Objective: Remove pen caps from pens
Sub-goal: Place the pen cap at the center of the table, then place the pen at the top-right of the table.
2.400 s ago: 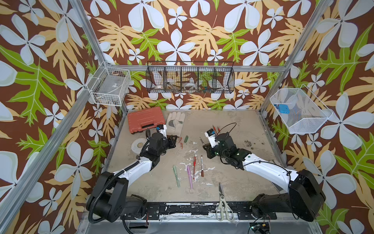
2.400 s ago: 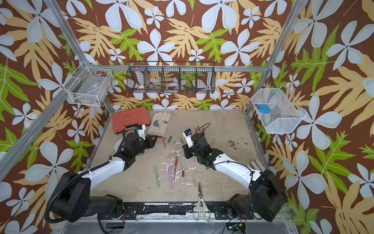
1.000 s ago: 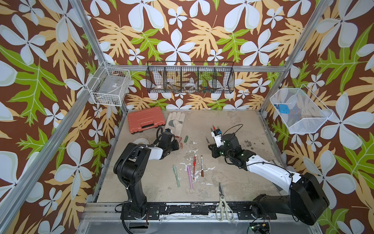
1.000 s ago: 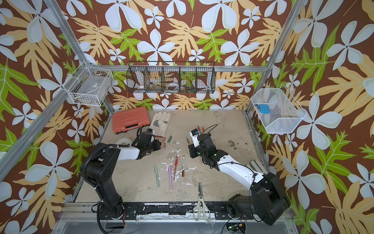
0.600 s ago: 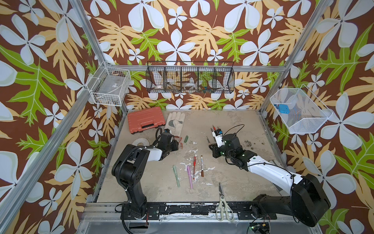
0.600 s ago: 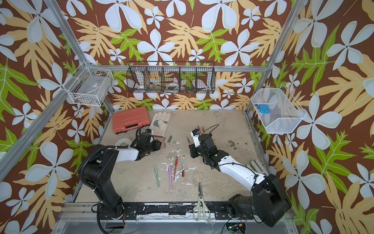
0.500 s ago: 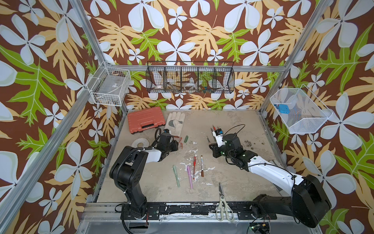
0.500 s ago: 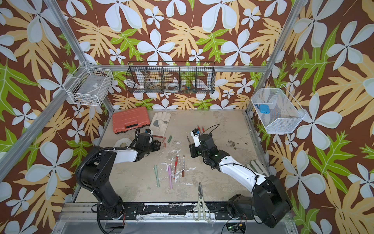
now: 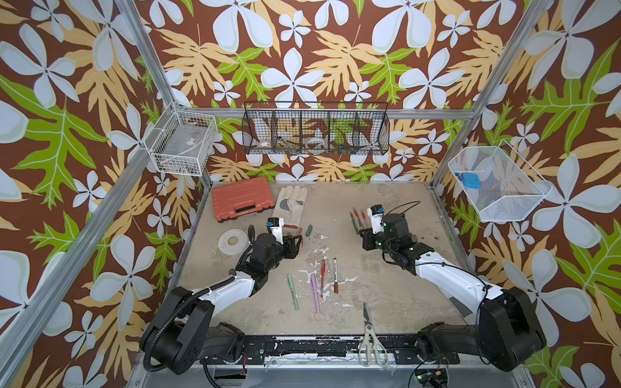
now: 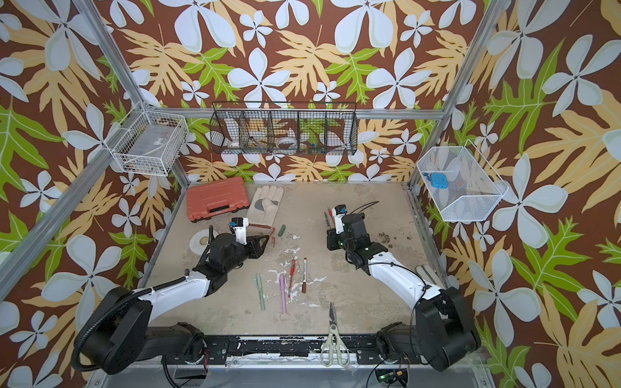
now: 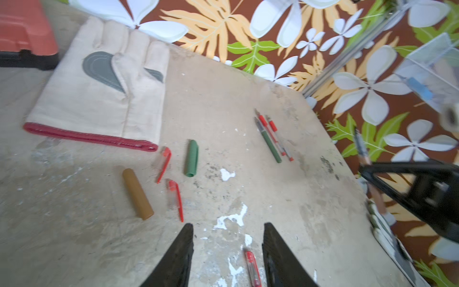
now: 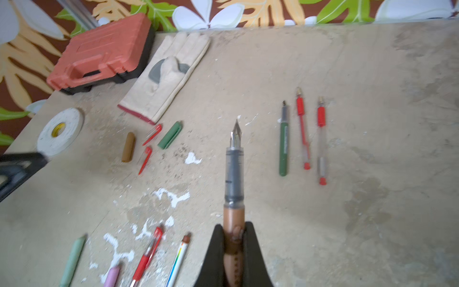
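My right claw (image 12: 233, 238) is clamped on the tan pen (image 12: 234, 161) low on its barrel. The nib is bare and points away, so I judge it bound for the bare pens (image 12: 283, 141) rowed ahead. My left claw (image 11: 228, 231) stands partly open and empty over the table (image 11: 273, 186). The tan cap (image 11: 137, 193) lies among the other caps (image 11: 191, 158) by the glove (image 11: 99, 94), apart from the pens. Four capped pens (image 9: 314, 292), it seems, wait mid-table.

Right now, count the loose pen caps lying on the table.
4, all beside the red cuff of the glove: a brown cap, a red clip cap, a second red clip cap, and a dark green cap. Others may be hidden.
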### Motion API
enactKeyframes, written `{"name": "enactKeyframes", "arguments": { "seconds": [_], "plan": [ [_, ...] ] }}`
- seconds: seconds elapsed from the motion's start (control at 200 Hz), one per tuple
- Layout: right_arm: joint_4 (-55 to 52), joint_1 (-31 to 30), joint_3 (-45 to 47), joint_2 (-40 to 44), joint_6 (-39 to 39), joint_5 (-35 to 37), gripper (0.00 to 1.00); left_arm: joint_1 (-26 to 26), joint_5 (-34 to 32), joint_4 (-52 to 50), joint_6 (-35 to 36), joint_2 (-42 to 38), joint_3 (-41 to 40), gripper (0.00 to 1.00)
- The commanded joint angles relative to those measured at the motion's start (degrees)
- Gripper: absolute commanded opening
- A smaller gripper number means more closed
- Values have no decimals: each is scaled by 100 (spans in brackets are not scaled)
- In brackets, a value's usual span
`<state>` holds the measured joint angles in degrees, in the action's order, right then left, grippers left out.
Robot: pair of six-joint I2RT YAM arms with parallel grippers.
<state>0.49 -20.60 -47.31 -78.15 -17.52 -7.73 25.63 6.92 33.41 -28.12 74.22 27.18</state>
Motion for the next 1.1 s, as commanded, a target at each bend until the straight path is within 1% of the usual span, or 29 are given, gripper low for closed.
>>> {"name": "enactKeyframes", "arguments": {
  "seconds": [0.0,0.055,0.13,0.24,0.37,0.56,0.651,0.901,1.096],
  "plan": [
    [-76,445,-218,-311,10,-290,0,30,458,707,164,-127,-143,47],
    [-75,671,-376,-564,-1,-377,0,60,709,999,184,-120,-231,47],
    [-174,858,-685,-986,87,-304,0,113,993,1305,184,-7,-263,48],
    [-460,1042,-1252,-1683,298,-148,0,250,1310,1154,260,247,-24,48],
    [-732,1067,-1845,-2346,507,182,0,414,1306,1039,289,372,107,50],
    [-1129,1067,-2615,-3262,672,399,0,443,1320,972,283,454,167,50],
    [-1321,1073,-2923,-3677,784,384,1,443,1338,970,282,457,167,50],
    [-1495,1084,-3303,-4222,829,473,4,443,1345,982,298,450,165,50],
    [-1423,1083,-3261,-4341,745,497,17,444,1347,989,303,440,156,50]
  ]
}}
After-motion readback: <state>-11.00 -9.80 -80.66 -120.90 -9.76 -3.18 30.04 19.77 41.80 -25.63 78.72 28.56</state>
